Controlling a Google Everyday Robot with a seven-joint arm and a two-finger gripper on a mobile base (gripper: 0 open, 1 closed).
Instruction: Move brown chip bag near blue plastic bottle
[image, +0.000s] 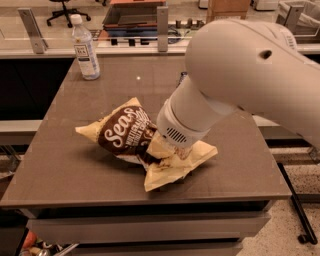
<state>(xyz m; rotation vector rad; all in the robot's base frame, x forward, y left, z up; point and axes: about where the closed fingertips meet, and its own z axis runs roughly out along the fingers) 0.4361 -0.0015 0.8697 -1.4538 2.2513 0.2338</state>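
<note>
The brown chip bag (126, 134) lies crumpled on the brown table (70, 170), near the front middle, its cream end (175, 165) sticking out to the right. My gripper (161, 151) is down on the bag's middle, mostly hidden under the big white wrist (185, 122). The blue plastic bottle (85, 48) stands upright at the table's far left corner, well apart from the bag.
A small dark packet (182, 77) peeks out behind my arm at the back of the table. A glass rail with metal posts (162, 22) runs behind the table. The white arm (250, 65) covers the table's back right part.
</note>
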